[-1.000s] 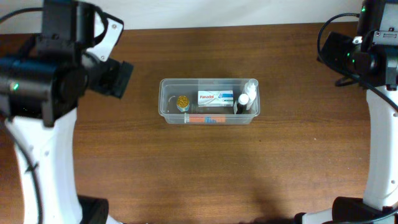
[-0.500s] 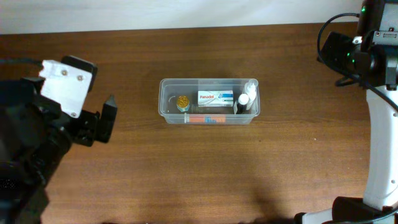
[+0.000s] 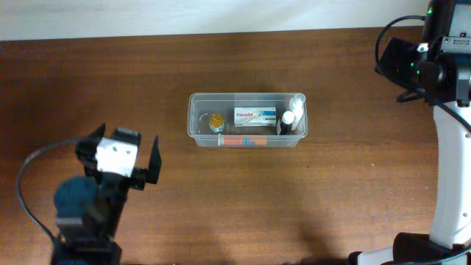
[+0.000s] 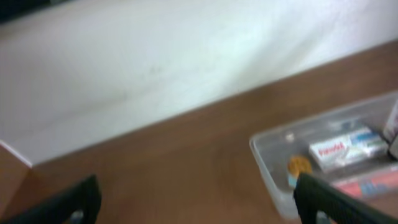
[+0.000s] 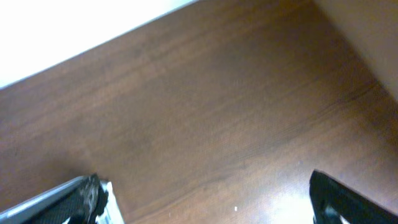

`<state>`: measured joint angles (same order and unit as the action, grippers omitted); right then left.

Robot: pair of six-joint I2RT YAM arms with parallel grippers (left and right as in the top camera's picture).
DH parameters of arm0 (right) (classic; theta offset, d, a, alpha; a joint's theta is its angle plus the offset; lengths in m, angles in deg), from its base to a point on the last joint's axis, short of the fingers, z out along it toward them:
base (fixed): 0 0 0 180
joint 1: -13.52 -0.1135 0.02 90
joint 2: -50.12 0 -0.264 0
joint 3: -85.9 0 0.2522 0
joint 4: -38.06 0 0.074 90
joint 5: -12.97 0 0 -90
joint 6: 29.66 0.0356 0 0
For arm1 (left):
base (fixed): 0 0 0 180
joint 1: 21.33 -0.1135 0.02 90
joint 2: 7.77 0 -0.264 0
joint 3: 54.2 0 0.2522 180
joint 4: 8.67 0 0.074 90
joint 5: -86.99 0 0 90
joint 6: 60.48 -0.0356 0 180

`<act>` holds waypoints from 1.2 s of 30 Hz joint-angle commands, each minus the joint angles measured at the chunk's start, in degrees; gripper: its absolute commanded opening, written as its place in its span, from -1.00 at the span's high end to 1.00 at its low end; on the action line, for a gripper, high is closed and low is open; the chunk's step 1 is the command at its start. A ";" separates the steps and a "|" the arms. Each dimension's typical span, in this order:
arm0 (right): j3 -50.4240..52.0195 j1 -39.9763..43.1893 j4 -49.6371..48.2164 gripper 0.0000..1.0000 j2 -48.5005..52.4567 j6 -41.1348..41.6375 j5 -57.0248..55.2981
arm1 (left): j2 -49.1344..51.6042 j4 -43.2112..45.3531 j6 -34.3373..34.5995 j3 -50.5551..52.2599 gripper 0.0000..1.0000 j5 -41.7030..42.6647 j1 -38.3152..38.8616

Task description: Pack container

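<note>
The container is a clear plastic tub at the middle of the table. It holds a white Panadol box, a small yellow-capped bottle, an orange tube and white bottles at its right end. My left gripper is open and empty at the front left, well apart from the container. In the blurred left wrist view the container shows in the distance beyond the left gripper's right finger. My right gripper is open and empty over bare wood at the far right.
The right arm stands at the table's far right edge. A white wall runs along the back edge of the brown table.
My left arm has swung from the back left of the table down to the front left. The right arm and the container have not moved.
</note>
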<state>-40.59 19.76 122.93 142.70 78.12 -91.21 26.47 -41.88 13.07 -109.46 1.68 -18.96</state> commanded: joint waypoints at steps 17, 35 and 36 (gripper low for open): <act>-0.81 0.22 -0.11 -0.97 -0.04 0.07 -1.09 | -27.26 28.61 0.59 40.96 -0.99 8.24 -6.05; -0.81 0.22 -0.11 -0.97 -0.04 0.07 -1.09 | -33.94 15.74 0.55 40.96 -0.99 6.03 -7.52; -0.81 0.22 -0.11 -0.97 -0.04 0.04 -1.11 | -33.94 15.74 0.57 40.96 -0.99 6.03 -7.52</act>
<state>-40.59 19.76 122.95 142.70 78.15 -91.21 -6.88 -25.66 13.10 -68.59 8.34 -26.24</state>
